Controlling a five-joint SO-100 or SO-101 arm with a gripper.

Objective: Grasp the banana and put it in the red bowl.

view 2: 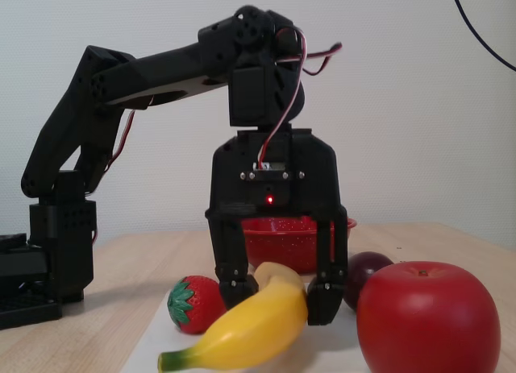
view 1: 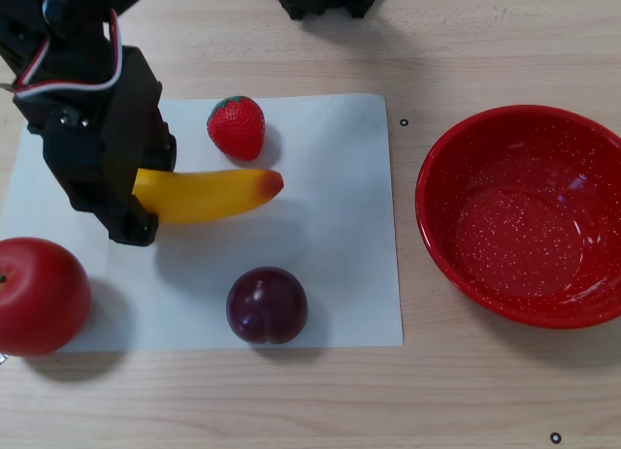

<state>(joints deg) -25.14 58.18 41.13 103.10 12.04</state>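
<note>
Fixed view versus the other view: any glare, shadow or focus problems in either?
Other view: sharp and evenly lit; white glare patches inside the red bowl, soft shadows beside the plum. Fixed view: slightly hazy; the near apple looks soft, the gripper straddling the banana is dark against the pale wall.

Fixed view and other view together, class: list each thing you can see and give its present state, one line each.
gripper: lowered, fingers astride the banana
banana: lying on the paper, between the fingers
red bowl: upright, empty
strawberry: on the paper
plum: on the paper
apple: upright, at the paper's edge
</note>
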